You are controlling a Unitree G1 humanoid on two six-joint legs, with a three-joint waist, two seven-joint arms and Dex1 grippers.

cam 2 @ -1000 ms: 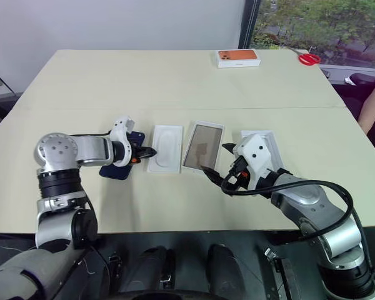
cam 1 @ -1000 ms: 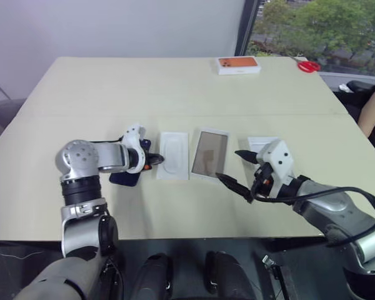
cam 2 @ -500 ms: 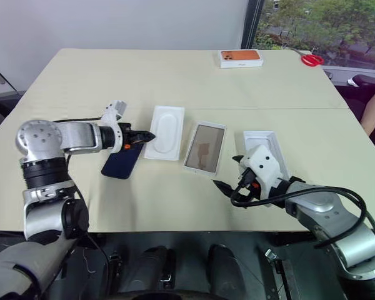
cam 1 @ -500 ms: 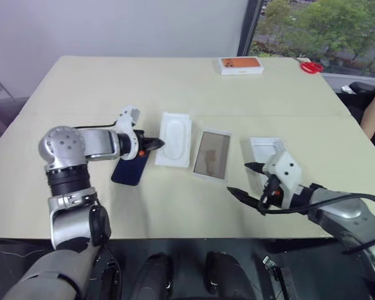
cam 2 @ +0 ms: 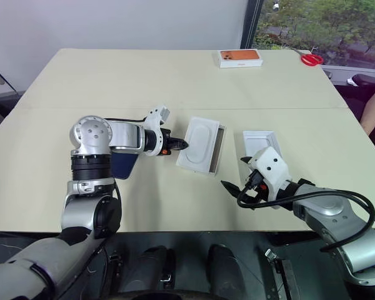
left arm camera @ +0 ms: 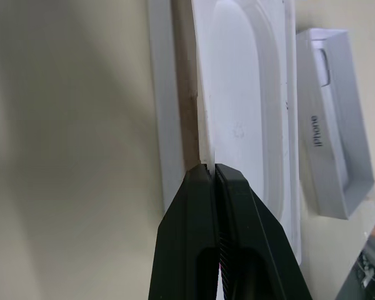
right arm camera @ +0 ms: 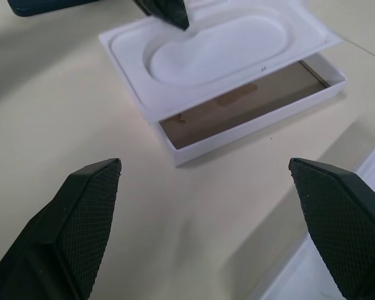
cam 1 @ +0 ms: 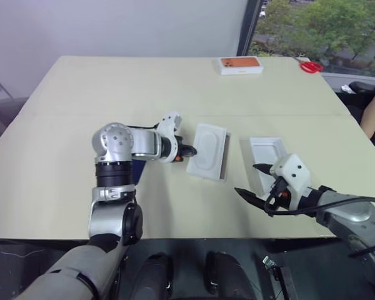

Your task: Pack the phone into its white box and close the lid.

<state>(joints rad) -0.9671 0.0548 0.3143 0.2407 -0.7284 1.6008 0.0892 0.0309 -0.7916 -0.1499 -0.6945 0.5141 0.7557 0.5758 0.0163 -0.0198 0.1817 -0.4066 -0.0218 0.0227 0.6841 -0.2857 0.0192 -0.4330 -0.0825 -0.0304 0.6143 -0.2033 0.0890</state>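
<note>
With its jaws spread wide, the right gripper (cam 1: 257,182) is hovering near the white box (cam 1: 267,152), while the left gripper (cam 2: 180,144), jaws clenched, is carrying the lid (cam 2: 199,142) over the tan-faced panel (right arm camera: 237,105), leaving the phone (cam 2: 122,164) unpacked on the desk (cam 1: 175,81).

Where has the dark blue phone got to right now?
The phone lies flat on the table on the robot's left, partly hidden behind the left arm, left of the lid that the left gripper holds by its edge.
</note>
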